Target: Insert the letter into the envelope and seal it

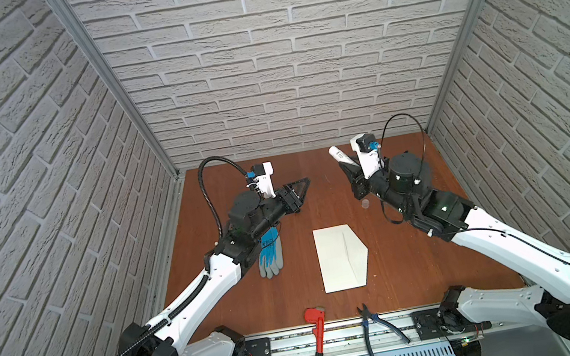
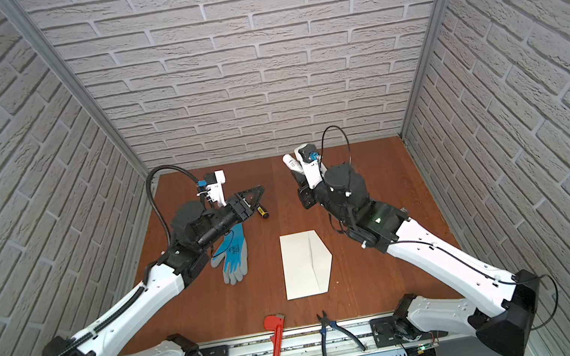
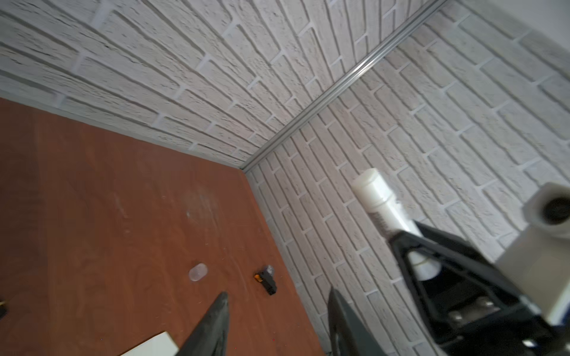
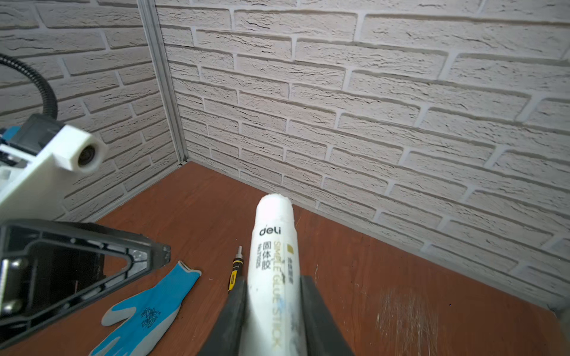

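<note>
Envelope (image 1: 335, 261) is found lying flat in the middle of the table (image 1: 409, 264), between the two arms and nearer to the front edge than either gripper, as is shown in both top views. Its long axis is directed from the front edge toward the back wall, and the fold line runs the same way. The flap (image 1: 359, 251) is laid open and flat, pointing to the side of the right arm. The paper is seen as cream-white and smooth. The letter is not seen in any view. It is judged to be already inside, but this cannot be confirmed.

The right gripper (image 4: 273, 288) is clamped on a white glue stick (image 4: 274, 243), which is held raised near the back wall, its free end pointing away from the envelope. That end looks uncovered. A small clear cap (image 1: 365, 204) is seen on the table beside this arm. The left gripper (image 3: 279, 306) is held with its jaws apart and nothing between them.

The coming move is judged to depend on one relation. The flap lies almost straight in front of the right gripper, toward the front edge and lower. The stick must therefore be turned downward and brought along the flap's edges. The left gripper is placed on the envelope's body side.
</note>
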`<state>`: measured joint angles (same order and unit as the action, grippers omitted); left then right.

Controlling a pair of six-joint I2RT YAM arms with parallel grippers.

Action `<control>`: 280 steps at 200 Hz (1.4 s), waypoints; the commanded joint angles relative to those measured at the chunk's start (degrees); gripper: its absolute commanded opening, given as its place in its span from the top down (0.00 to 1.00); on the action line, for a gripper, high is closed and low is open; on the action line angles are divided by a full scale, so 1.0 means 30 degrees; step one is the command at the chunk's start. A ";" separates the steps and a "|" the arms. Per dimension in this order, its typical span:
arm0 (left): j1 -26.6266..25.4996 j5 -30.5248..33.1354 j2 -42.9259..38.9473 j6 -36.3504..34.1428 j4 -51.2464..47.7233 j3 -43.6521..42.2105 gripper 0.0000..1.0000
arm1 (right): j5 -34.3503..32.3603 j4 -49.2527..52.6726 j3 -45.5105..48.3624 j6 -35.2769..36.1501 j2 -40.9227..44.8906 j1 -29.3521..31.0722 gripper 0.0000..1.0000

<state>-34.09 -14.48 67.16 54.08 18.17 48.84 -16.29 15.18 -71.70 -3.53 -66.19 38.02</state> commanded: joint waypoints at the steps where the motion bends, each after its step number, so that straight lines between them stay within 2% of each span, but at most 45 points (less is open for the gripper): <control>1: 0.0141 0.2520 -0.0265 -0.2939 -0.5630 0.0562 0.52 | -0.0456 1.0569 -0.3196 -0.3141 -0.1764 -0.0163 0.94; 29: 0.0136 0.3433 0.0075 -0.3640 -0.8092 0.0836 0.57 | 0.1539 1.5225 -0.5523 -0.5003 -0.3731 -0.0222 0.94; 53: 0.0083 0.3010 0.0584 -0.3396 -0.8617 0.0452 0.66 | 0.3469 1.6636 -0.5770 -0.6598 -0.4939 -0.0252 0.95; 69: 0.0002 0.2314 0.1178 -0.2534 -0.8726 0.0122 0.72 | 0.3701 1.7168 -0.5581 -0.8081 -0.5623 -0.0252 0.95; 92: -0.0408 0.0909 0.2260 -0.1410 -0.6986 -0.0871 0.84 | 0.3964 1.8014 -0.5772 -0.9587 -0.6881 -0.0252 0.95; 136: -0.0734 -0.2501 0.5949 0.1868 -0.0630 -0.2751 1.00 | 0.4859 1.7941 -0.5454 -1.1377 -0.8756 -0.0258 0.95; 167: -0.1112 -0.4275 0.8737 0.2773 0.1637 -0.2751 1.00 | 0.5614 1.6938 -0.4598 -1.2124 -0.9390 -0.0230 0.95; 221: -0.1966 -0.5563 1.1379 0.3025 0.2447 -0.2364 1.00 | 0.6221 1.6043 -0.3873 -1.3036 -1.0229 0.0227 0.95; 280: -0.1998 -0.5530 1.1857 0.1981 0.0213 -0.2269 1.00 | 0.6551 1.5507 -0.3785 -1.3733 -1.1379 0.0792 0.95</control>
<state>-40.07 -30.59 103.02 62.50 20.64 41.08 2.68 63.24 -83.64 -42.89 -99.29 39.57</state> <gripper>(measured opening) 0.045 0.276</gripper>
